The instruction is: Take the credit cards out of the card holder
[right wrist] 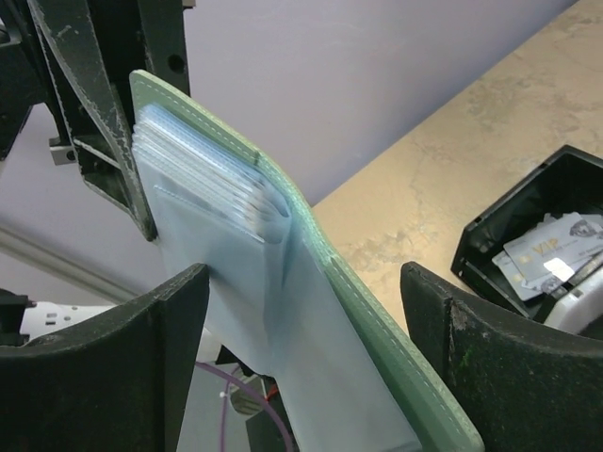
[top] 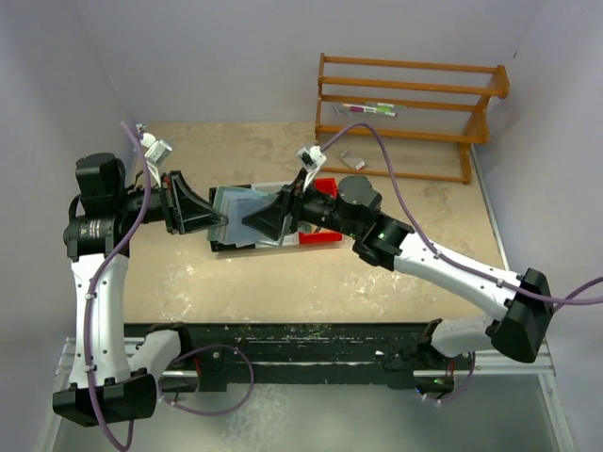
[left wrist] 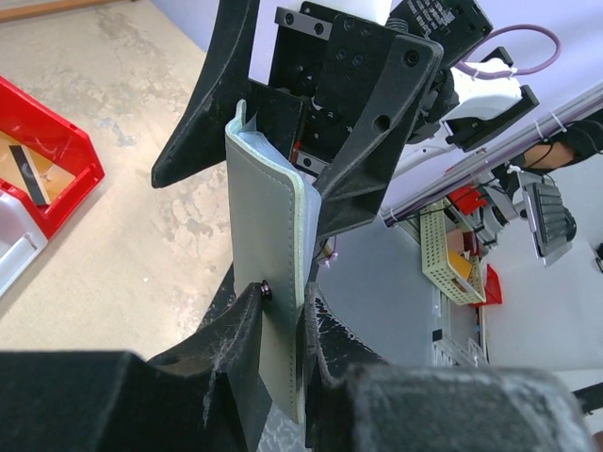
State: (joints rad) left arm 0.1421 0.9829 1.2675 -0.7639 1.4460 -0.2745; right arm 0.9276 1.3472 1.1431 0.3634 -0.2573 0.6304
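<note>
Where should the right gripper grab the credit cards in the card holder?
Pinch the credit cards at their stacked, round-cornered end against the card holder, coming end-on along its length. The open right gripper straddles the holder short of that end, flat faces toward its fingers.

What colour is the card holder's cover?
Card holder: pale grey-green, lighter stitching; best in left wrist view.

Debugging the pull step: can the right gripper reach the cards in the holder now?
Probably yes. The left gripper pinches the card holder, the credit cards face the right gripper, whose open jaws flank the holder; nothing sits between.
</note>
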